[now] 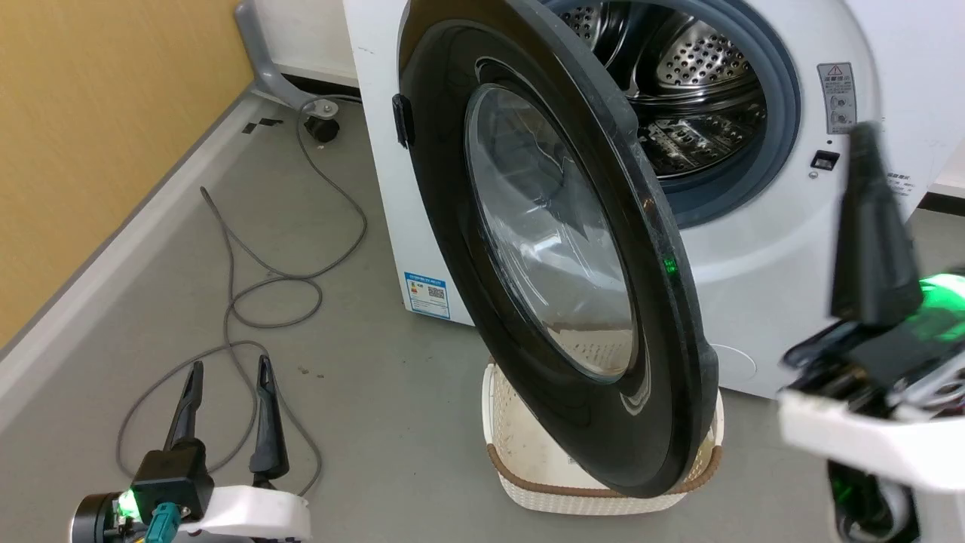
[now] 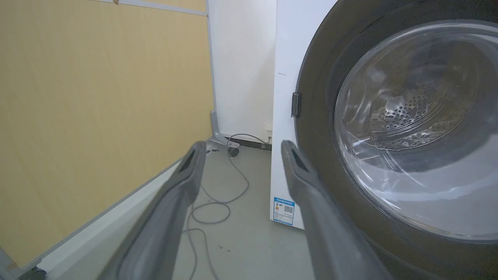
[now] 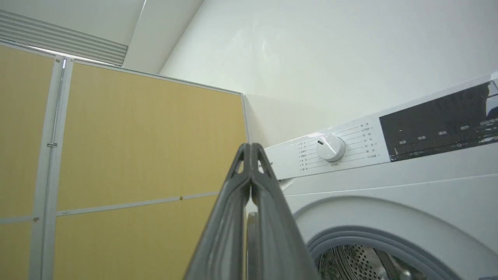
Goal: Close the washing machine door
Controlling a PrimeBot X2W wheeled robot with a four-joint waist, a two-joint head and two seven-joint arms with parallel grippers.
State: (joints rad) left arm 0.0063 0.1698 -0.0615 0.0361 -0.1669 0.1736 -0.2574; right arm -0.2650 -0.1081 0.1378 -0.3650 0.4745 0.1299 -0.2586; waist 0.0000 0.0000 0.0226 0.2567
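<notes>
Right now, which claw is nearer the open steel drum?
Right. The right claw, shut, is raised before the washing machine's front, just right of the drum. The left claw, open, hangs low over the floor, left of the swung-out washing machine door.

Head cam down, L wrist level, R up; share washing machine [image 1: 761, 302].

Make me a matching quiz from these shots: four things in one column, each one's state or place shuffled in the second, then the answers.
1. washing machine door
2. left gripper
3. right gripper
4. cream basket

A. jaws shut together
B. standing under the door's lower rim
C. swung open
D. jaws apart, holding nothing

Pairs: 1-C, 2-D, 3-A, 4-B
</notes>
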